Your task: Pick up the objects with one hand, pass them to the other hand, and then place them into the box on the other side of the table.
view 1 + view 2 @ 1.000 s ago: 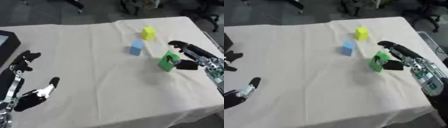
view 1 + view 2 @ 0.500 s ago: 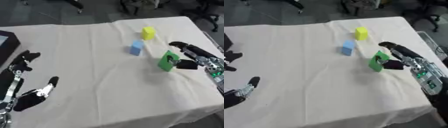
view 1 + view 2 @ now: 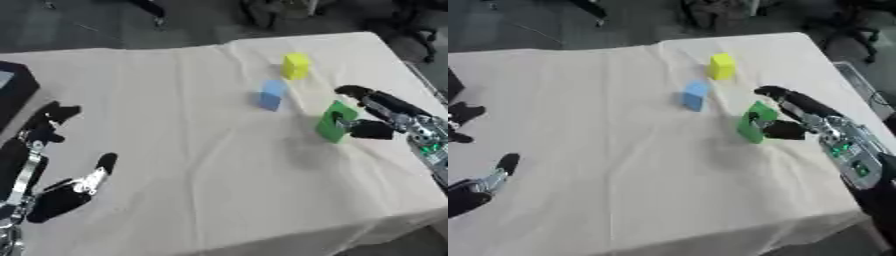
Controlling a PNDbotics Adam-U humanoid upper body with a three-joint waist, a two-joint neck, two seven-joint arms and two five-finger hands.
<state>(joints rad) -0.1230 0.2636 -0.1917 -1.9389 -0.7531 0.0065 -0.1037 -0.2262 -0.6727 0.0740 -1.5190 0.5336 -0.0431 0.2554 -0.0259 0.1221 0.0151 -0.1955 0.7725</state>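
A green block (image 3: 334, 122) stands tilted at the right side of the cloth-covered table, close to the thumb and open fingers of my right hand (image 3: 398, 114), which reaches in from the right edge. A blue block (image 3: 271, 94) lies just up and left of it, and a yellow block (image 3: 295, 65) sits farther back. My left hand (image 3: 54, 198) hovers open near the lower left corner, holding nothing. The black box (image 3: 12, 93) shows at the far left edge.
The beige cloth (image 3: 192, 150) covers the whole table, with wide bare room between the two hands. The table's right edge runs close behind my right arm. Chair legs and dark floor lie beyond the far edge.
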